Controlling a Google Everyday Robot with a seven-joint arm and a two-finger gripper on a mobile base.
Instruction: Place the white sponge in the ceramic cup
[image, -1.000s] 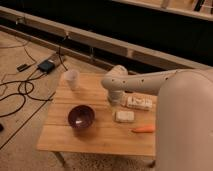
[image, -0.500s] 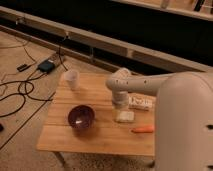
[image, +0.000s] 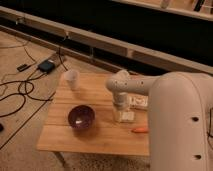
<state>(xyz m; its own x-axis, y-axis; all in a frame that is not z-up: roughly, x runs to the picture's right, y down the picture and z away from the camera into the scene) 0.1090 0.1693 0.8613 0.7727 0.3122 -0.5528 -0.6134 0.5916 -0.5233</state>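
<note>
Your pincer (image: 121, 108) hangs low over the right half of the worktop (image: 65, 137), pointing straight down from the wrist of the pale arm (image: 150, 87) that reaches in from the right. Its jaws stand apart, with nothing clamped between them. It sits directly above the sponge (image: 127, 118), so close that the tips meet or almost meet the pad's top. You cannot tell from here whether they touch.

The sponge lies flat on the wood, its near and right edges showing past the pincer. Just behind it, toward the far right, lies a white package (image: 140, 102) with red markings, partly hidden by the arm. Near the sponge, on the side closer to you and a little to the right, an orange stick (image: 140, 130) lies close to the worktop's front right edge.

The cup (image: 72, 79) stands upright near the far left corner, well apart from the sponge and pincer. Its inside is not visible from this angle. Between cup and sponge, nearer the front, sits a dark bowl (image: 81, 116), upright and apart from both.

On the floor to the left, black cables (image: 20, 92) loop beside a small dark box (image: 46, 66).
</note>
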